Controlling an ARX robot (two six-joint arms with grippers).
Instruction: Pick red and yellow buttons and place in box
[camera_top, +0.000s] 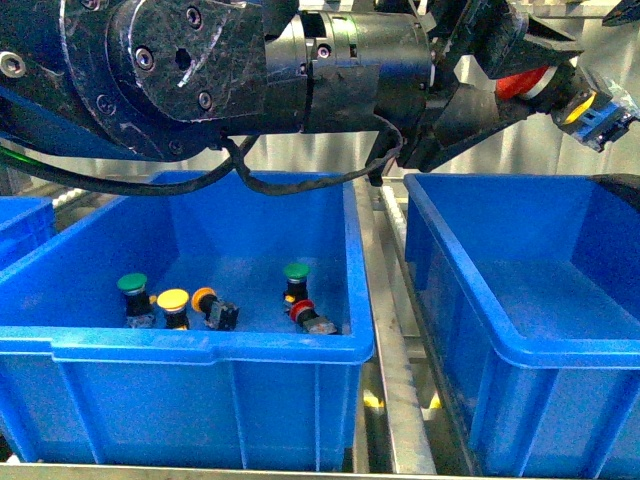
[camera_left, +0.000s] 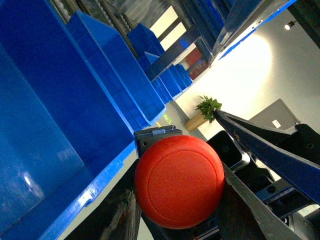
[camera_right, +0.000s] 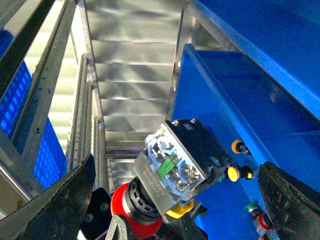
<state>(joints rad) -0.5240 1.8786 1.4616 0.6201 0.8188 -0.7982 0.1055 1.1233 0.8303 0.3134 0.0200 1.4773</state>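
My left gripper (camera_top: 528, 78) is shut on a red button (camera_top: 522, 84), held high over the far part of the right-hand blue box (camera_top: 455, 265), whose inside is bare. The left wrist view shows the red cap (camera_left: 179, 181) pinched between the fingers (camera_left: 245, 210). My right gripper (camera_right: 176, 167) is open, and the held red button (camera_right: 131, 207) with its clear switch body (camera_right: 177, 160) shows between its fingers without touching them. The left blue crate (camera_top: 200, 345) holds a yellow button (camera_top: 173, 299), an orange-yellow one (camera_top: 204, 298) and a red one (camera_top: 303, 310).
Two green buttons (camera_top: 132, 284) (camera_top: 296, 271) also lie in the left crate. A metal roller rail (camera_top: 395, 380) runs between the two crates. Another blue crate (camera_top: 22, 225) shows at the far left. Blue crates (camera_left: 115, 75) in a row fill the left and upper middle of the left wrist view.
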